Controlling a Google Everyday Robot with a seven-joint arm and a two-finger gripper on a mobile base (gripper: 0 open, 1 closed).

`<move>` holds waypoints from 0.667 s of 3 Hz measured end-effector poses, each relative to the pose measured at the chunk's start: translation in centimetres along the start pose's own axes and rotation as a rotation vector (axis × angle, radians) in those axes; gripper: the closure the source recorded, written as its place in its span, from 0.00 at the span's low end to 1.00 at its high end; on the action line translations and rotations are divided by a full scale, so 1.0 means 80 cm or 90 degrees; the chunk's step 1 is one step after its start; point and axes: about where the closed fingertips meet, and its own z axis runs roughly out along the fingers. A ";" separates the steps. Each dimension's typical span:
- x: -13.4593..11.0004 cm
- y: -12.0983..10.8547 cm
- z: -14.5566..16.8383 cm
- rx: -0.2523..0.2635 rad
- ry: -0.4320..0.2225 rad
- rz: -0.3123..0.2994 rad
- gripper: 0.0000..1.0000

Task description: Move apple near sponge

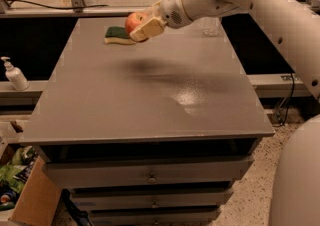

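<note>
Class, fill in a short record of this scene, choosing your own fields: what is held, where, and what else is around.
Gripper: raised over the far end of the table, shut on the apple
Apple: off the tabletop, by the right end of the sponge
Sponge: flat on the table, far end
Other: soap bottle on ledge, picture's left

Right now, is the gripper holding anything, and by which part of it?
The gripper holds the apple by its sides, between its two fingers, in the air above the table, close to the sponge.
</note>
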 end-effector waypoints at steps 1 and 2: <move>0.010 -0.022 0.031 0.053 0.019 0.036 1.00; 0.021 -0.045 0.056 0.087 0.030 0.060 1.00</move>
